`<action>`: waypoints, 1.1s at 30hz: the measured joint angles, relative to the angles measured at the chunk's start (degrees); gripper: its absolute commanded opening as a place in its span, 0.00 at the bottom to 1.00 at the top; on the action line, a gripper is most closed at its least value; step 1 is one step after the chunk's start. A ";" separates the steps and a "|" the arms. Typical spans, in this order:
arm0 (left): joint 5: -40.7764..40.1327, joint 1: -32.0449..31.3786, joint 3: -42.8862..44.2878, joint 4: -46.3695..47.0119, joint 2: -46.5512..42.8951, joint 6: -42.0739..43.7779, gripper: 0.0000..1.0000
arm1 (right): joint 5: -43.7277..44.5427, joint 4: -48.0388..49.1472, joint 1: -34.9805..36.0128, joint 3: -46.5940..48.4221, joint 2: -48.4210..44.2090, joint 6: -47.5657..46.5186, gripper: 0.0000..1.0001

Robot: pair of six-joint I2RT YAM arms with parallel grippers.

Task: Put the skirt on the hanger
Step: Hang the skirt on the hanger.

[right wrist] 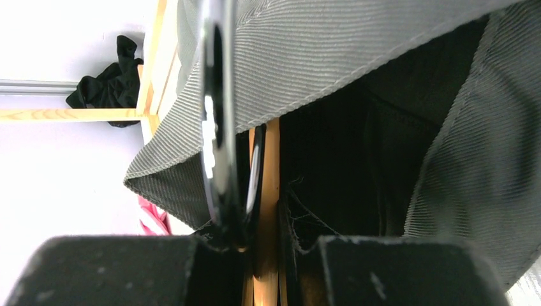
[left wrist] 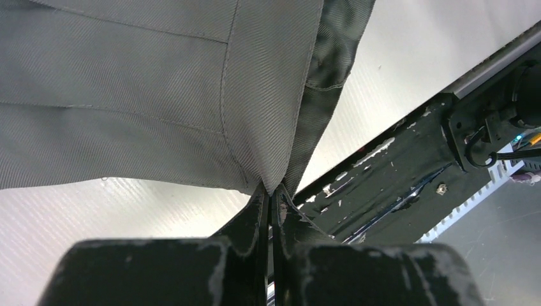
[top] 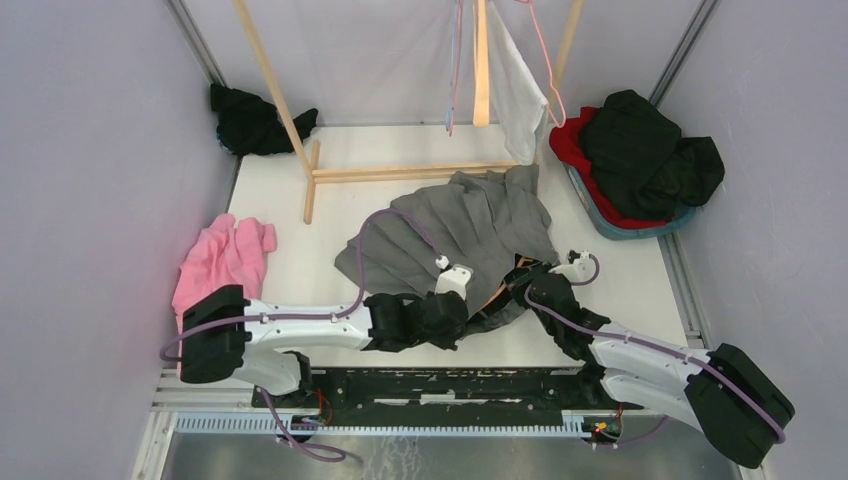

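A wooden rack [top: 400, 172] stands behind the grey skirt [top: 470, 225], which lies spread mid-desk. A pink garment [top: 222, 258] lies to its left and a basket [top: 610, 222] of clothes to its right. My left pincer [left wrist: 271, 191] is clamped tight on the skirt's edge, and my right pincer [right wrist: 258, 223], barely parted, grips the wooden hanger [right wrist: 271, 166] under the cloth: one skirt, one hanger, two pincers.

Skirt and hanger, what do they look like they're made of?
Skirt: woven cloth, likely twill, matte grey; fine diagonal ribs and stitched seams show. Hanger: probably wood, smooth pale orange-brown, judging by the narrow bar visible. The glossy curved piece beside it could be metal or plastic; hard to tell.
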 measured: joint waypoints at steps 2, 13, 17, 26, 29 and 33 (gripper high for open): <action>0.61 -0.15 0.79 0.13 0.72 0.11 0.03 | 0.28 0.00 0.00 0.00 0.00 -0.13 0.01; 3.02 -1.18 4.85 1.95 4.07 0.74 0.03 | 0.85 3.08 -0.02 0.00 3.30 -0.24 0.01; 3.98 -1.16 6.21 2.82 5.25 1.70 0.03 | 0.79 4.33 -0.09 0.00 4.46 -0.24 0.01; 5.68 -1.18 11.39 3.96 9.75 3.48 0.03 | 0.70 6.38 -0.28 0.00 5.97 -0.33 0.01; 6.27 -1.18 12.52 4.20 10.03 4.09 0.03 | 0.68 6.36 -0.28 0.00 5.95 -0.68 0.01; 7.72 -1.18 14.67 4.20 10.34 4.66 0.03 | 0.42 6.40 -0.28 0.00 5.99 -1.14 0.01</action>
